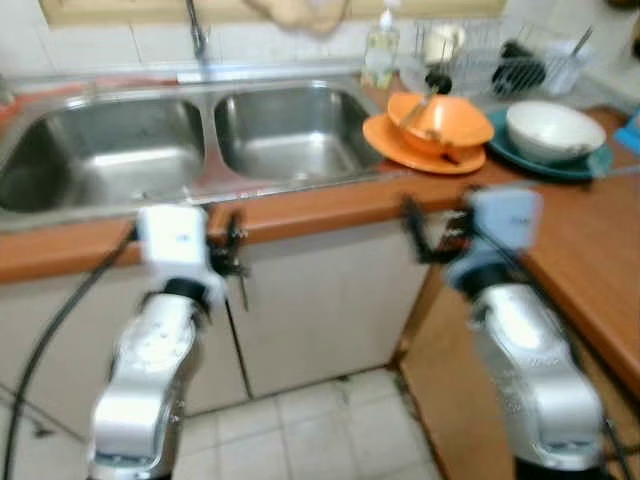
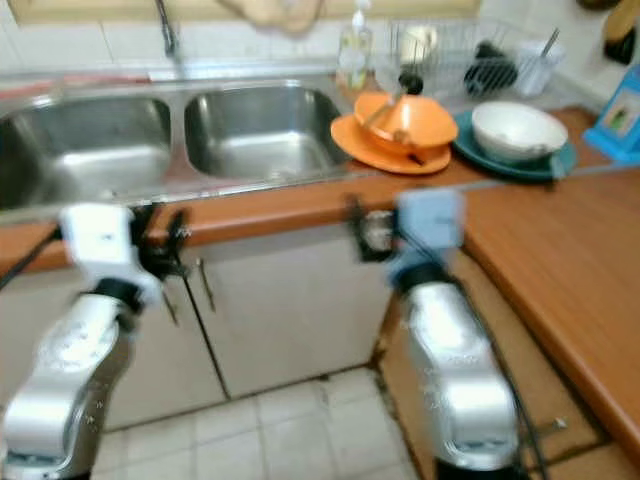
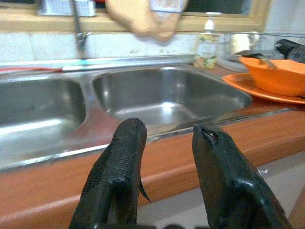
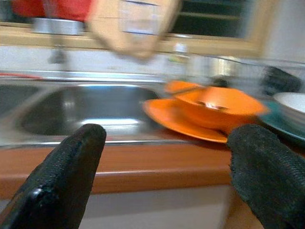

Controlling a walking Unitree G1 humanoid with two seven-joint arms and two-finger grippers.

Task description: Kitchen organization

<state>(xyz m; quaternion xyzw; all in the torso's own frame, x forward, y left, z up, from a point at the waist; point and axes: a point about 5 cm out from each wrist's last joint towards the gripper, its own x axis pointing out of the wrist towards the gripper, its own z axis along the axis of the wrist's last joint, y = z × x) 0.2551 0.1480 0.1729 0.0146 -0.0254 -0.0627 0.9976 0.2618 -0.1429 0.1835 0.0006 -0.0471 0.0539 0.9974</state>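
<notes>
Here the robot stood before a wooden surface [image 1: 590, 250] with a double steel sink [image 1: 190, 140] set into it, both arms raised toward the near edge as if approaching the dishes, by my reading.

On the left, the left gripper [image 1: 232, 262] hovered just in front of the surface's edge, below the divider between the basins. Its jaws stood a little apart and held nothing; the left wrist view showed both black fingers [image 3: 121, 167] with a bare gap between them, aimed at the right basin.

Behind the sink, a tap [image 1: 195, 30] rose at the far wall, its top cut off. A tan blurred shape [image 3: 143, 19] hung near the window; I could not tell what it was.

Further right, the right gripper [image 1: 425, 235] hung near the corner of the surface, its jaws spread wide and empty, pointed toward the orange bowl [image 1: 440, 118]. That bowl sat tilted on an orange plate [image 1: 400, 145] just right of the sink, a utensil lying in it, probably left to be washed or stacked.

Beyond stood a soap bottle [image 1: 380, 50] and a wire dish rack [image 1: 510, 60], whose contents were too blurred to name. Rightmost, a white bowl [image 1: 555, 130] rested on a teal plate [image 1: 590, 165].
</notes>
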